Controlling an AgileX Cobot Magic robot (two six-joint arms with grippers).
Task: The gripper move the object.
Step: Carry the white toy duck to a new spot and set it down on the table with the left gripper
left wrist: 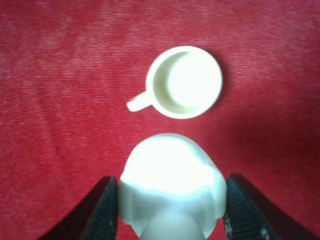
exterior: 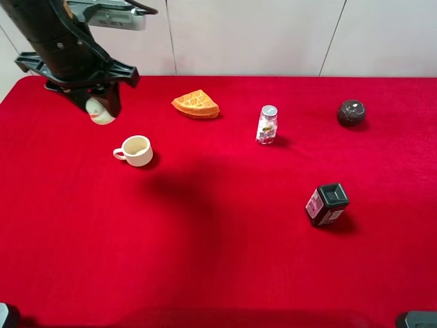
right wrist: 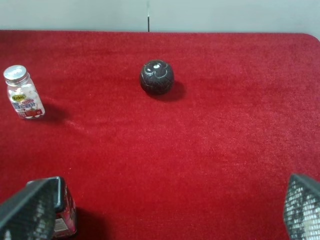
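The object, a small cream-white lumpy figurine (exterior: 101, 113), is over the back left of the red table, under my left gripper (exterior: 100, 102). In the left wrist view the figurine (left wrist: 172, 175) fills the gap between the black fingers (left wrist: 102, 212), which touch it on both sides. The left gripper (left wrist: 170, 202) is shut on it. The figurine is lifted off the cloth. My right gripper (right wrist: 167, 207) is open and empty, raised at the front right, with only its base (exterior: 416, 320) in the high view.
A cream mug with a handle (exterior: 135, 150) stands just in front of the figurine and also shows in the left wrist view (left wrist: 185, 82). An orange waffle wedge (exterior: 196, 104), a small capped bottle (exterior: 266, 125), a dark ball (exterior: 351, 112) and an upright black-lidded jar (exterior: 326, 204) lie to the right.
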